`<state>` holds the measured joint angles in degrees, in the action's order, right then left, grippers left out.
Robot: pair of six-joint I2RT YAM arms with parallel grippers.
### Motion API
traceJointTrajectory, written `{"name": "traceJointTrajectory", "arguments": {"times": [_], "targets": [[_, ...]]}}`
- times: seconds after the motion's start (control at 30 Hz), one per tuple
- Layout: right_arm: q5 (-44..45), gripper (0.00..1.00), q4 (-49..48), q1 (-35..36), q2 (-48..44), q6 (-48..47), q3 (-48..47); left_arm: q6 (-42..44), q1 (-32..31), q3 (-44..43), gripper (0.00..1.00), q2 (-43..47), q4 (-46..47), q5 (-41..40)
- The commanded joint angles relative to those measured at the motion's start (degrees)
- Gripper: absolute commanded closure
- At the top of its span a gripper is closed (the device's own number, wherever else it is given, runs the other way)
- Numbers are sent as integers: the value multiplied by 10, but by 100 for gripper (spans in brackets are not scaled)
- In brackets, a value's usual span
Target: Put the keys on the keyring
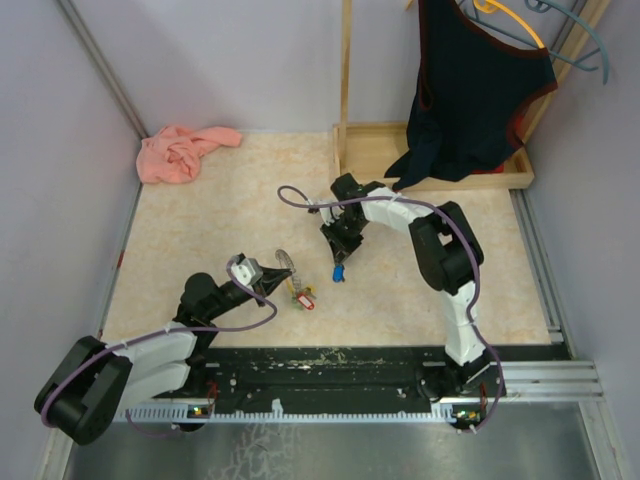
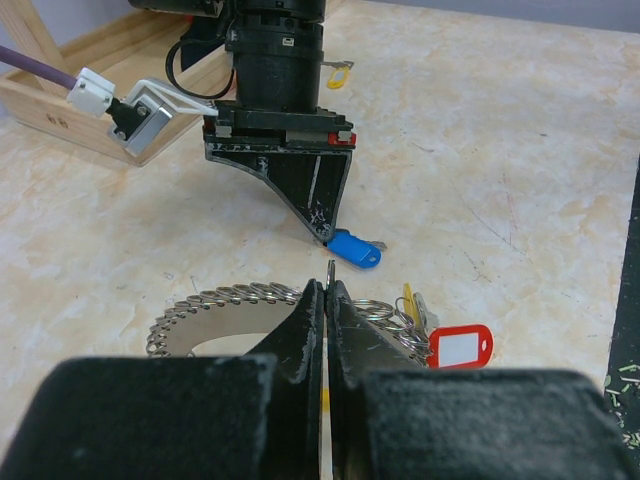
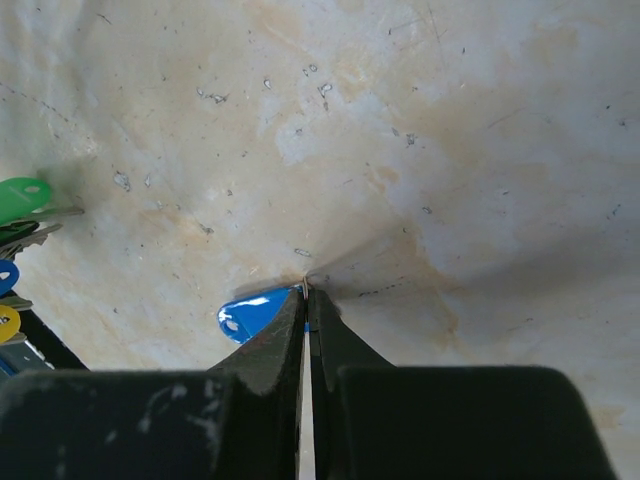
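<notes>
The left gripper [image 2: 328, 290] has its fingers pressed together on the keyring [image 2: 375, 310], a thin edge of metal standing up just above the fingertips. The chain [image 2: 225, 296] curls above the table [image 2: 520, 150] to one side of those fingers, and a red tag [image 2: 461, 347] lies flat on the other. Just beyond, the right gripper [image 3: 306, 292] points down at the table, its fingers drawn almost together, pinching the blue key [image 2: 354, 250] low against the surface. The key's blue head sticks out past one finger. The key and the keyring are near each other but apart.
</notes>
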<state>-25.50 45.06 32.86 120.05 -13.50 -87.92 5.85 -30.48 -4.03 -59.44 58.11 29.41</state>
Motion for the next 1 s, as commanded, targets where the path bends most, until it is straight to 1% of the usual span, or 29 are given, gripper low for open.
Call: {"name": "traceJointTrajectory", "arguments": {"times": [0.0, 0.17, 0.4, 0.53, 0.67, 0.83, 0.9, 0.97], "targets": [[27, 100, 9, 4, 10, -7, -10, 2, 0, -10, 99, 9, 21, 5], [34, 100, -47, 7, -47, -7, 34, 2, 1, -11, 99, 12, 19, 6], [25, 100, -199, 9, -188, -19, 149, 4, 0, -13, 99, 12, 22, 18], [0, 100, -316, 10, -269, -24, 225, 11, 0, -16, 99, 12, 24, 35], [-18, 100, -471, 14, -357, -33, 342, 22, 0, -20, 99, 7, 26, 55], [-4, 100, -660, 27, -454, -51, 487, 37, 1, -33, 99, -23, 32, 100], [-18, 100, -711, 29, -474, -49, 524, 34, 1, -35, 99, -36, 50, 122], [-52, 100, -724, 29, -490, -64, 542, 29, 1, -34, 99, -48, 73, 139]]}}
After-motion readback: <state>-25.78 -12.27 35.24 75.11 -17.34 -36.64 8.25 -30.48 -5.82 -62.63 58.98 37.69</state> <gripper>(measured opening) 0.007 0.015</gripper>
